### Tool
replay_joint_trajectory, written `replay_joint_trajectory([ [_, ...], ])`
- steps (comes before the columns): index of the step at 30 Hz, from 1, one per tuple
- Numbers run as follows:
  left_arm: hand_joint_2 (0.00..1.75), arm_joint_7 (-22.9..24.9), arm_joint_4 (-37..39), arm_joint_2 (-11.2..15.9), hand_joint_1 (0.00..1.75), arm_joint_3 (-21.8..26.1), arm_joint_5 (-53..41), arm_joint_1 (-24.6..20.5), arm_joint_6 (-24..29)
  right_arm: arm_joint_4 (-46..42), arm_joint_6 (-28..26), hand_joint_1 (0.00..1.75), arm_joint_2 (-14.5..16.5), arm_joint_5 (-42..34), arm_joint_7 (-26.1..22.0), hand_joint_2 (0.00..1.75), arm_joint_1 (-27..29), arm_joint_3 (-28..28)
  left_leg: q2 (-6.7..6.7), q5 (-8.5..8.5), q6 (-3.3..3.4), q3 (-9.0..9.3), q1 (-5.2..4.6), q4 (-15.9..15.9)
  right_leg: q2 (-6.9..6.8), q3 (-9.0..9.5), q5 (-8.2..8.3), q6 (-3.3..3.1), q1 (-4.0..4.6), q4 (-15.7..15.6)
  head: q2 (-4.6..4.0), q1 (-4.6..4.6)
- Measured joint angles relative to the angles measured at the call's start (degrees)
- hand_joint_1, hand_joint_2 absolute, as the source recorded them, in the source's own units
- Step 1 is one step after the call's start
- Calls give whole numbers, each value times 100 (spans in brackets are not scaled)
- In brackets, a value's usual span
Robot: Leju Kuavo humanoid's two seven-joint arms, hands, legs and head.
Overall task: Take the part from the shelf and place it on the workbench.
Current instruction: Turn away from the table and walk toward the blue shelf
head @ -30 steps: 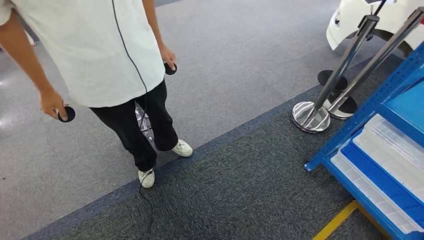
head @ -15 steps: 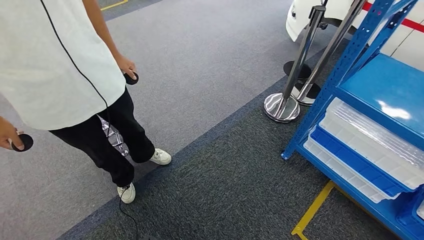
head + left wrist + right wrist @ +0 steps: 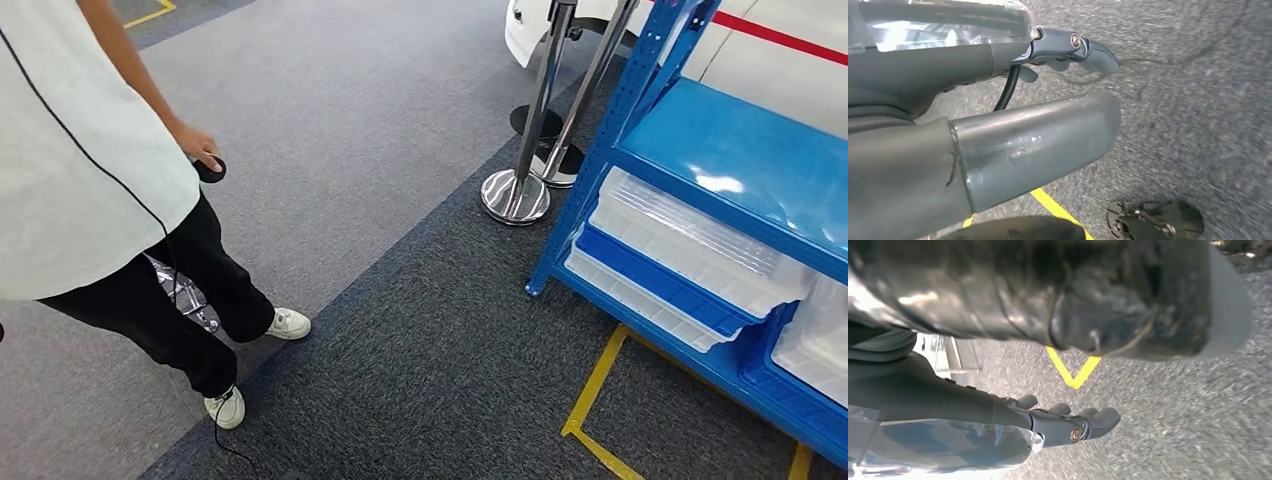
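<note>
We cannot yet pick out the part itself; what we see of its home is the blue shelf (image 3: pixel 720 150) at the right of the head view, its lower levels stacked with clear plastic trays (image 3: pixel 690 245) on blue dividers, and we judge the part lies somewhere among them or on a level out of frame. The trays sit low, close to the carpet, so we reckon reaching them will call for a bend or a lowered arm. Our left hand (image 3: pixel 1068 47) hangs beside the body in the left wrist view, fingers loosely extended and apart with nothing in them, pointing down over the grey carpet; our right hand (image 3: pixel 1068 422) in the right wrist view hangs the same way, fingers spread a little and empty, above a yellow floor marking (image 3: pixel 1073 370). Both are slack, we judge, because the walk to the shelf is the step in hand and nothing is within reach. Yellow tape (image 3: pixel 595 385) on the floor at the lower right of the head view runs just in front of the shelf, likely marking where to stand. Two chrome stanchions (image 3: pixel 530 130) stand beside the shelf's near upright at the upper middle. A person (image 3: pixel 90 180) stands at the left, a small dark controller (image 3: pixel 209 170) in one hand, well apart from the shelf.
</note>
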Motion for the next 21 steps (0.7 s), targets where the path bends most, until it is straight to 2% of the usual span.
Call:
replay_joint_trajectory([
  [1, 0, 1, 0, -1, 0, -1, -1, -3, 0, -1, 1, 0, -3, 3, 1, 0, -5, -1, 53, -37, -37, 5, -12, 31, -109, 159, 98, -31, 12, -308, 0, -2],
  [2, 0, 3, 0, 0, 0, -1, -2, -6, -1, -1, 1, 0, -4, 8, 0, 0, -12, -1, 102, -67, -74, 14, -26, 51, -182, 247, 132, -73, 30, -488, 0, -5],
  [3, 0, 6, 0, 1, 0, -1, -5, -11, -2, -1, 2, 0, -3, 13, -1, 0, -15, -2, 150, -88, -109, 31, -42, 57, -207, 256, 107, -121, 51, -527, 0, -8],
  [5, 0, 10, 0, 1, 0, -2, -11, -28, -4, -1, 2, 0, -3, 19, -1, 0, -8, -3, 224, -120, -170, 73, -39, 56, -88, 247, 123, -198, 51, -538, 0, -10],
  [6, 0, 10, 0, 1, 0, -2, -15, -38, -4, 0, 2, 0, -3, 19, -2, 0, -8, -4, 171, -176, -201, 73, -27, 107, -32, 249, 134, -236, 39, -551, 0, -10],
  [7, 0, 9, 0, 1, 0, -2, -18, -43, -4, -1, 2, 0, -2, 19, -3, 0, -13, -4, 63, -292, -226, 19, -14, 259, 27, 251, 150, -275, 25, -568, 0, -14],
  [9, 0, 8, 0, 1, 0, -2, -24, -40, -4, -1, 1, 0, -1, 19, -5, 0, -27, -7, -225, -661, -260, -264, 7, 904, 146, 245, 170, -330, 15, -583, 0, -20],
  [10, 0, 8, 0, 1, 0, -2, -24, -30, -4, -1, 0, 0, -2, 19, -5, 0, -30, -8, -308, -832, -266, -458, 8, 1305, 215, 238, 173, -344, 22, -581, 0, -22],
  [11, 0, 8, 0, 1, 0, -3, -24, -19, -4, 0, -1, 0, -2, 19, -5, 0, -29, -10, -349, -916, -266, -618, 9, 1612, 292, 235, 175, -351, 31, -580, 0, -21],
  [12, 0, 8, 0, 1, 0, -3, -24, -8, -4, 0, -1, 0, -3, 19, -5, 0, -25, -11, -370, -883, -257, -701, 9, 1738, 376, 239, 176, -353, 41, -578, 0, -22],
  [13, 0, 8, 0, 1, 0, -3, -23, 1, -4, 0, -1, 0, -3, 19, -5, 0, -23, -13, -390, -729, -236, -677, 8, 1628, 459, 248, 177, -353, 50, -575, 0, -22],
  [14, 0, 8, 0, 1, 0, -4, -24, 5, -4, 0, -1, 0, -3, 19, -6, 0, -22, -13, -434, -493, -201, -558, 5, 1313, 542, 263, 177, -352, 59, -574, 0, -22],
  [16, 0, 8, 2, 8, 0, -3, -22, 8, -4, 0, 1, 0, 10, 19, -7, 0, -25, -15, -683, -94, -100, -260, -4, 538, 685, 272, 178, -339, 72, -563, 0, -17],
  [17, 0, 8, 3, 14, 0, -2, -20, 3, -3, -1, 2, 0, 18, 19, -8, 0, -27, -16, -795, -9, -65, -165, -11, 284, 748, 256, 185, -316, 67, -556, 0, -20],
  [18, 0, 8, 4, 19, 0, -2, -19, -6, -3, -1, 4, 0, 25, 19, -8, 0, -25, -19, -871, 2, -41, -129, -20, 164, 809, 232, 194, -282, 55, -556, 0, -19],
  [20, 0, 8, 5, 21, 0, -2, -14, -29, -1, -1, 8, 0, 25, 19, -7, 0, -10, -28, -808, 13, -22, -104, -19, 83, 922, 197, 227, -195, 34, -574, 0, -24],
  [21, 0, 8, 4, 19, 0, -2, -13, -34, 0, 0, 9, 0, 21, 18, -7, 0, 0, -33, -745, 46, -1, -82, -5, 30, 875, 176, 209, -163, 40, -552, 0, -22],
])
